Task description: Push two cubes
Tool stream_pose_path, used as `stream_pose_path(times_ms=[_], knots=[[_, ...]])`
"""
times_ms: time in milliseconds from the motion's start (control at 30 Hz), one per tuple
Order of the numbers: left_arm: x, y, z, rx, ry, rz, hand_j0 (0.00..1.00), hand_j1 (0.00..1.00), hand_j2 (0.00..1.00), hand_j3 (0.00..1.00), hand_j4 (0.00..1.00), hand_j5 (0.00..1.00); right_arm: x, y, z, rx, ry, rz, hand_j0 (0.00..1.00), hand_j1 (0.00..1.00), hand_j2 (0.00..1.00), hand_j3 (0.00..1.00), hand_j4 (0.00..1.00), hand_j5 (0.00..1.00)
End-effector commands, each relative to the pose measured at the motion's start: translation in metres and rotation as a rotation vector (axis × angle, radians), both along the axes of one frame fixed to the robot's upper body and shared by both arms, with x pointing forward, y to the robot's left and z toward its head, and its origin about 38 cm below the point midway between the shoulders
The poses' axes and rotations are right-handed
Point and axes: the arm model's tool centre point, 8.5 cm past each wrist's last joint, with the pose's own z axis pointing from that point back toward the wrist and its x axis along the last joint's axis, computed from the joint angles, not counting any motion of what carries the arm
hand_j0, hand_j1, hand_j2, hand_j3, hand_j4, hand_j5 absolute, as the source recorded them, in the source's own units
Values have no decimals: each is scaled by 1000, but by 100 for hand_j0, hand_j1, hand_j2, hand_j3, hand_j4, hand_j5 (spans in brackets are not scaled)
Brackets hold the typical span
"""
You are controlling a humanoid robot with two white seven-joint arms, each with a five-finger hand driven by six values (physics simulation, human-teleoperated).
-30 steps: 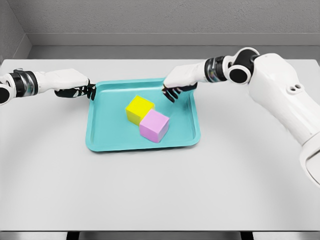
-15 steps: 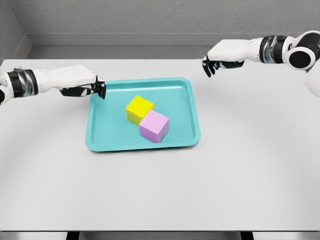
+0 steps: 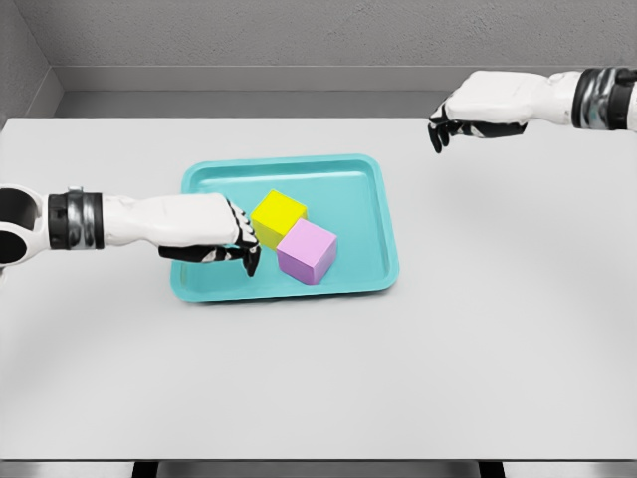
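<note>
My left hand (image 3: 204,231) is over the shallow teal plastic tray (image 3: 373,267), fingers (image 3: 245,249) curled, holding nothing, tips just left of the yellow cube (image 3: 278,217), w/ the pink cube (image 3: 307,251) touching beyond. Approach step; next, probably shove rightward. Right hand (image 3: 476,108) idle, loosely curled.

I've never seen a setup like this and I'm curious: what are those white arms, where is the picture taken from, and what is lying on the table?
This is a simulator's render, seen from a camera on a humanoid robot's head, looking down at a grey table. The white arms are its own, each ending in a five-finger hand. On the table lies a teal tray holding a yellow cube and a pink cube, side by side. The left hand reaches into the tray beside the yellow cube, fingers curled. The right hand hovers away at the far right. Neither holds anything.
</note>
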Motion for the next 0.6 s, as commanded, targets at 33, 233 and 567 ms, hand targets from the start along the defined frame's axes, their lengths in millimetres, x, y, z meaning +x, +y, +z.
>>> stream_pose_path(times_ms=[33,233,567], knots=[[-2,-5,-1,-11,8,-13,41,41,41,41,41,41,-13,8,2,-10,-11,49,42,42,42,42,42,42],[-1,-32,-17,-39,39,-48,40,40,40,40,40,40,-46,-24,8,-26,-1,48,44,44,44,44,44,44],[9,-42,-36,-24,56,-26,40,40,40,40,40,40,-59,-37,3,-40,23,40,61,61,61,61,61,61]])
